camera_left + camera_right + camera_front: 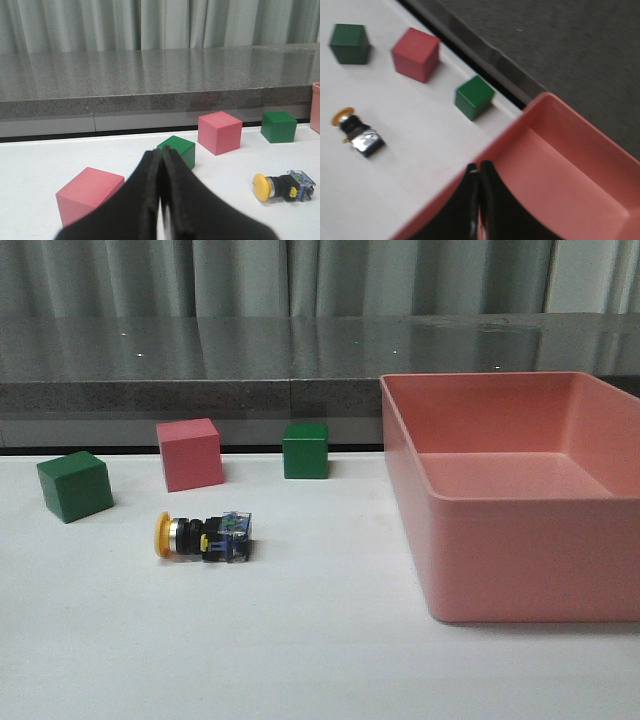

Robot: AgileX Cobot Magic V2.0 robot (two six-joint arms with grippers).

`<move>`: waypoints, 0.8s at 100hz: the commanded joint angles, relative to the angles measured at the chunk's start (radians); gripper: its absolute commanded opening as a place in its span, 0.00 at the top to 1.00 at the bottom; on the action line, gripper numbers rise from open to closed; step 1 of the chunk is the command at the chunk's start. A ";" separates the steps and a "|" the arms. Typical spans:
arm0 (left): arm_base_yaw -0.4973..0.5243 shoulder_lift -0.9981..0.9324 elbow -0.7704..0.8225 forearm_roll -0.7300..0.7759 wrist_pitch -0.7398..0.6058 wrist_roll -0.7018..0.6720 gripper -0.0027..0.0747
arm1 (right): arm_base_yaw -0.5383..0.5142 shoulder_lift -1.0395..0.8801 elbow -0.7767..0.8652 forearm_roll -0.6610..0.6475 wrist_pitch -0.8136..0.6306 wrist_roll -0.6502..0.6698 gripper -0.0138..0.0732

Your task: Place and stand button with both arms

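The button (203, 535) lies on its side on the white table, yellow cap to the left, clear bluish base to the right. It also shows in the left wrist view (283, 186) and the right wrist view (356, 132). Neither arm shows in the front view. My left gripper (161, 152) is shut and empty, well away from the button. My right gripper (479, 167) is shut and empty, above the near wall of the pink bin (560, 165).
A large pink bin (500, 530) fills the right side. A green cube (74, 485), a pink cube (189, 453) and another green cube (305, 450) stand behind the button. A second pink cube (89, 194) sits close to my left gripper.
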 commanded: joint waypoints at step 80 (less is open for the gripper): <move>-0.008 -0.030 0.037 -0.312 -0.322 -0.002 0.99 | -0.219 -0.848 0.702 0.021 -0.372 0.011 0.91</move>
